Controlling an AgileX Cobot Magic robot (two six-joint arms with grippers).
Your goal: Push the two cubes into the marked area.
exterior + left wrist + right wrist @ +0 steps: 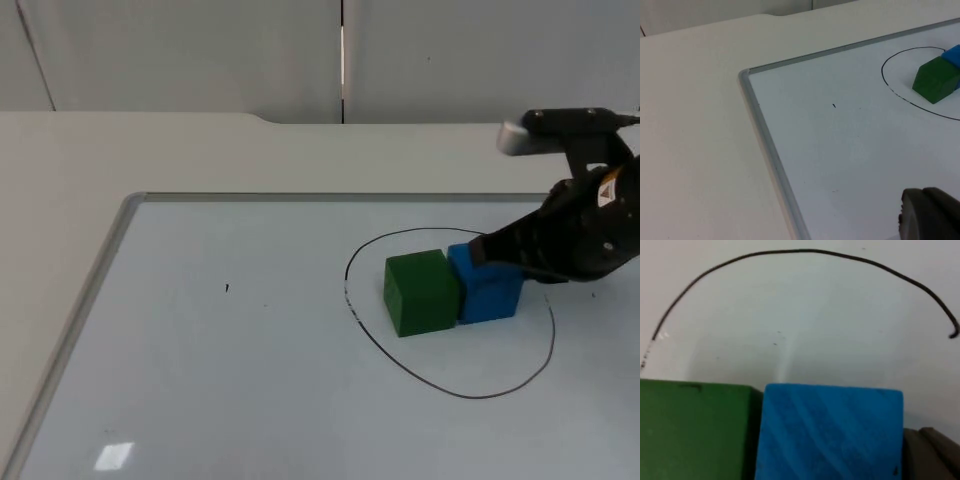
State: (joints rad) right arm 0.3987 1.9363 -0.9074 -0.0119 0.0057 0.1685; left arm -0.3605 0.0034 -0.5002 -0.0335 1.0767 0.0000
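Already inside the ring: both cubes sit within the marked area

From the top view, you can see the green cube [422, 292] and the blue cube [486, 283] side by side and touching, both within the drawn black outline [455, 390] on the whiteboard [250, 380] that covers the worktop. The right gripper [478, 250] rests against the blue cube's far right side, where a pusher would need to be to drive the pair leftward; it is clenched shut.

From the left wrist view, the left gripper [930, 214] waits well away from the cubes, near the whiteboard's left frame, and it is shut too.

From the right wrist view, the blue cube sits just beyond a dark fingertip [930, 455], with the green cube flush beside it and the outline curving past both. Judge the push essentially complete.
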